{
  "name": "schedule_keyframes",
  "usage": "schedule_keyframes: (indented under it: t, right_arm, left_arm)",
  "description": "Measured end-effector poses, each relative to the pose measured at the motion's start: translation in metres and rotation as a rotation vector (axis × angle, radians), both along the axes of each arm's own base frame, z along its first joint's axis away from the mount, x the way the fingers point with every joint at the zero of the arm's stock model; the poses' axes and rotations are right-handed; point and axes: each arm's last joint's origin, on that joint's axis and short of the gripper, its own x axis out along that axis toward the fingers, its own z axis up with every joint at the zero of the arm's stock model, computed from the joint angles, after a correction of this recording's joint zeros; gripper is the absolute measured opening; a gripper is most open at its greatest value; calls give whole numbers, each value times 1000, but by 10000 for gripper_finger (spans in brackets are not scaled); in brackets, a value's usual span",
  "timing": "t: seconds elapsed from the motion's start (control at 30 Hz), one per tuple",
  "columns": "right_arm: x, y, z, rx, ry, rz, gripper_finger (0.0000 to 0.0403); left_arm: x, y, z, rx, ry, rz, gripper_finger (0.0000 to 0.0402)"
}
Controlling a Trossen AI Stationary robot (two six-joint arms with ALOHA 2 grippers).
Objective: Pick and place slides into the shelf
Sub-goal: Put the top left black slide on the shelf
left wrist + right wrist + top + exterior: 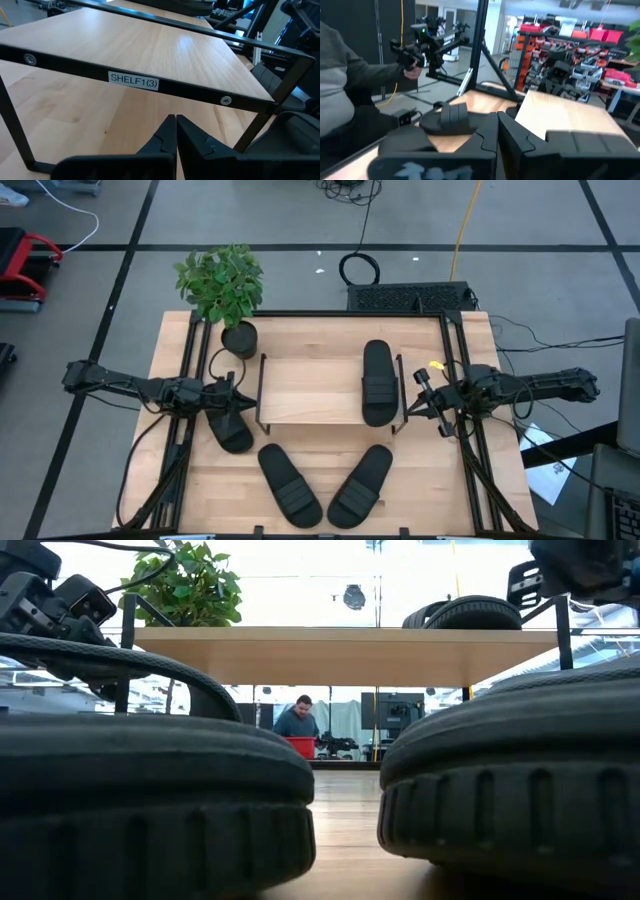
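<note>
Four slides: one on the shelf point(310, 385) top board, long axis front to back, two on the table point(420, 490) in front, one point(232, 430) touching or just under the left pincer point(240, 402), the nearer arm. Both pincers are closed and empty; right pincer point(420, 402) waits beside the shelf. Shelf label reads "SHELF1(3)" point(133, 81).

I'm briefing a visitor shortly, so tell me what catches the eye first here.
Four black slides stand out on the pale table: one slide lies on the shelf top, two splay in a V in front, and the fourth lies under the shut left gripper. A leafy potted plant marks the far left corner.
</note>
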Motion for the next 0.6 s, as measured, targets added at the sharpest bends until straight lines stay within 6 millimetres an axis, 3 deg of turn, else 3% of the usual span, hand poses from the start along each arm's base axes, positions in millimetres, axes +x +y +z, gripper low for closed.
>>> schedule_keyframes:
  t: [0.23,0.47,0.6]
  right_arm:
    - [-11,3,-12,74,-27,142,0]
    - [-16,6,-9,-5,-124,283,0]
    - [-16,6,-9,-52,-152,273,0]
  left_arm:
    - [0,1,0,16,-1,22,25]
    - [0,3,0,54,-4,104,26]
    - [1,3,3,71,-32,109,26]
